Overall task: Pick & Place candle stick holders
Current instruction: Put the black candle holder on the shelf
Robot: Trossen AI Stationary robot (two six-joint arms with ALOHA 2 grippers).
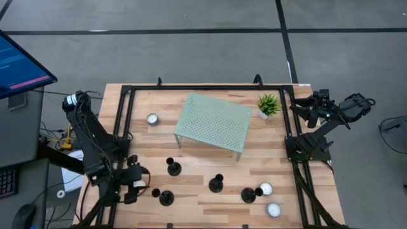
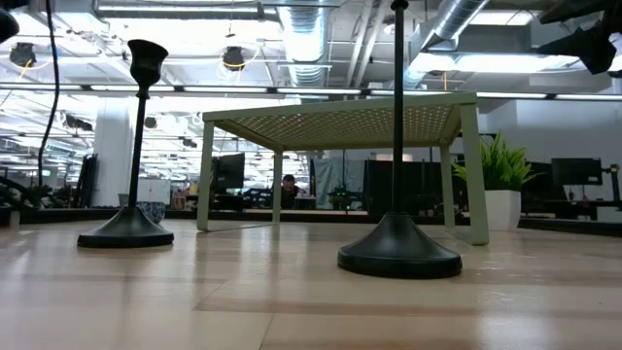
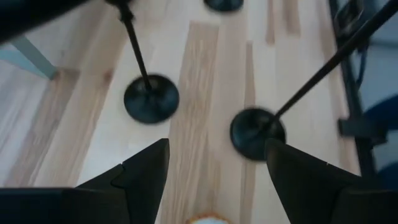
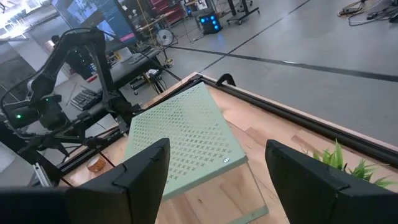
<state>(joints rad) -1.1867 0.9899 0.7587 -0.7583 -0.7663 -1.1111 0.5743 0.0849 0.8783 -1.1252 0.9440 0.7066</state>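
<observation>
A wooden table (image 1: 210,197) holds a pale green perforated stand (image 1: 213,123) at centre, a potted plant (image 1: 268,105) beside it. Four black candle stick holders (image 1: 215,184) stand along the near edge, among white tealights (image 1: 266,189). My left claw (image 1: 130,184) hangs released beside the leftmost holder (image 1: 166,197); my right claw (image 1: 305,105) waits released, raised by the plant. No readable writing

candle stick holders (image 1: 215,184): black | tealight candles (image 1: 266,189): white | small table (image 1: 213,123): pale green, top patterned with rows of tiny holes | potted plant (image 1: 268,104): green leaves, white pot | tabletop (image 1: 203,207): light wood planks | frame (image 1: 124,108): black
</observation>
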